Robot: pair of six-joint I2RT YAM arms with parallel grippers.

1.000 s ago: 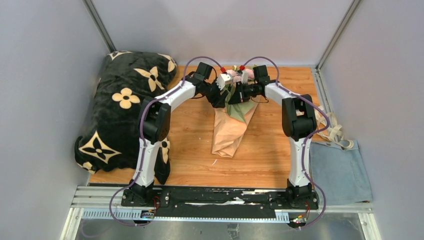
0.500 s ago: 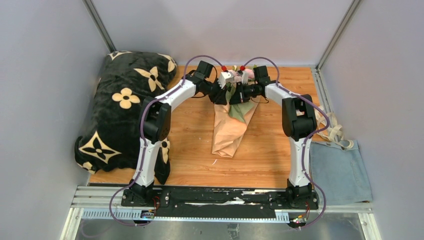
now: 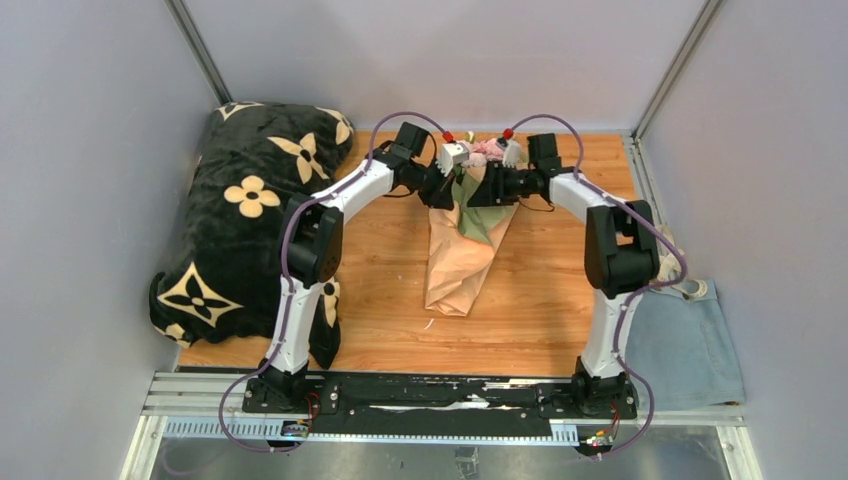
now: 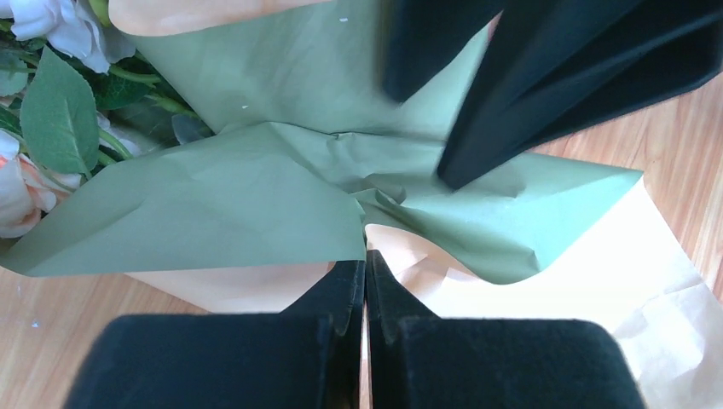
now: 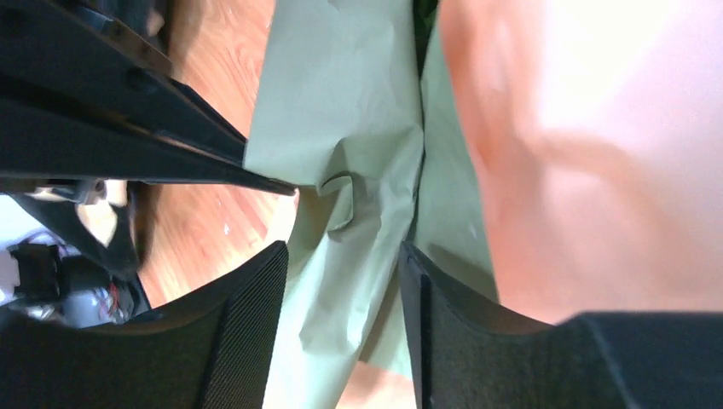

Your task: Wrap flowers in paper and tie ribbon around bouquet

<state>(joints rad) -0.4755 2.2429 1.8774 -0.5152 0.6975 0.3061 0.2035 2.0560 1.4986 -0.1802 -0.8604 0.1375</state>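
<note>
Wrap looks mostly done: paper (image 3: 455, 270) coned round the flowers (image 3: 487, 150), mid-table toward the far edge. Left gripper (image 4: 365, 260) pinched tight on the paper's green overlap. Right gripper (image 5: 341, 264) parted, green fold between its jaws, unclamped. Ribbon (image 3: 692, 289) sits untouched at the right edge by the blue cloth (image 3: 690, 350). Tying left.

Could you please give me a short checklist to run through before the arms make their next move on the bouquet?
1. Are the left jaws shut on the paper at the fold? Ok.
2. Are the right jaws open? Ok, though the green fold lies between them, so they are not clear of it.
3. Are the flowers tucked inside the paper? Ok.
4. Is the ribbon on the bouquet? Not ok; it lies off to the right by the blue cloth.
5. Would the paper hold its shape if released? Cannot tell.
</note>
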